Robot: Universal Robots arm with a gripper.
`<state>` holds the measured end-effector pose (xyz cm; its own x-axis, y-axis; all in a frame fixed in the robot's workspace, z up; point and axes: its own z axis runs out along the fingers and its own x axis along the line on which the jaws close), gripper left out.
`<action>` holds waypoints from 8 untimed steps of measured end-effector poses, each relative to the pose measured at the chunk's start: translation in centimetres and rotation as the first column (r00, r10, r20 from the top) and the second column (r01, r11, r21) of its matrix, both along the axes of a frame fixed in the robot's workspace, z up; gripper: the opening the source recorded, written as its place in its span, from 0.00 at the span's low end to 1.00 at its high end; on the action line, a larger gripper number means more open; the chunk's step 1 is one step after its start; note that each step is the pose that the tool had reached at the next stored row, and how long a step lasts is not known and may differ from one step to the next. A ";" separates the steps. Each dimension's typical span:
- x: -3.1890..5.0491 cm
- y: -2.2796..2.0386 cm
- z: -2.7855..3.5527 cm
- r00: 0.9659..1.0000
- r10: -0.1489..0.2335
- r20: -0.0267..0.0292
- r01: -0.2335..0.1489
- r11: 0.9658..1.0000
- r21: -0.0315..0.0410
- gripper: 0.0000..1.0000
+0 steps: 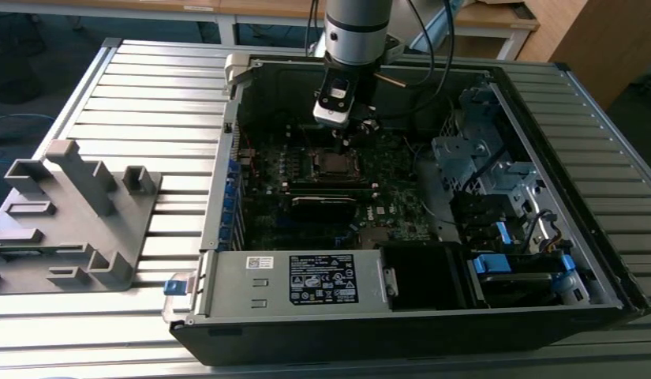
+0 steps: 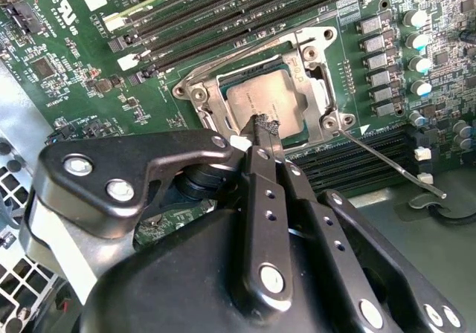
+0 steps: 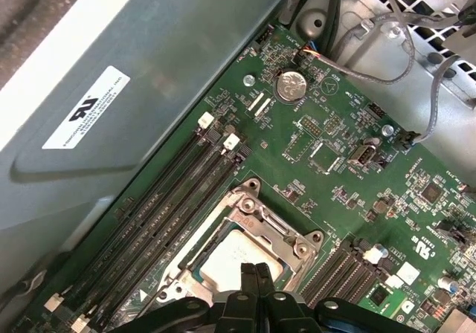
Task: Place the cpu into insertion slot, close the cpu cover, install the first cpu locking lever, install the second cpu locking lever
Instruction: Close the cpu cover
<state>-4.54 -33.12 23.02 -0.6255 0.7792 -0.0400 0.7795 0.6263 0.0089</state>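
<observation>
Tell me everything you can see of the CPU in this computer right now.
The cpu is a small, flat, square chip with a dull silver-tan metal top. It lies level in its socket on the green motherboard, and the silver cpu cover frames it on all sides. The shut pincer stands over one edge and hides part of it. Whether the tips touch the chip cannot be judged.

The gripper (image 1: 352, 131) hangs above the motherboard (image 1: 274, 170) in the case (image 1: 409, 339).

No legible print: white sticker (image 3: 85, 108) on grey case wall (image 3: 186, 50), black label (image 1: 323, 284) on power supply (image 1: 233, 296).
</observation>
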 end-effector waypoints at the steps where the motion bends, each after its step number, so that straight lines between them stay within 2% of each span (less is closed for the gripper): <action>1: 0.00 0.00 0.00 1.000 0.001 0.000 -0.001 1.000 0.000 0.10; 5: 0.00 0.00 0.00 1.000 0.022 0.000 -0.022 1.000 0.000 0.10; 8: 0.00 0.00 0.00 1.000 0.023 0.000 -0.023 1.000 0.000 0.10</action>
<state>-4.54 -33.12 23.02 -0.6433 0.7646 -0.0400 0.7650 0.6440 0.0090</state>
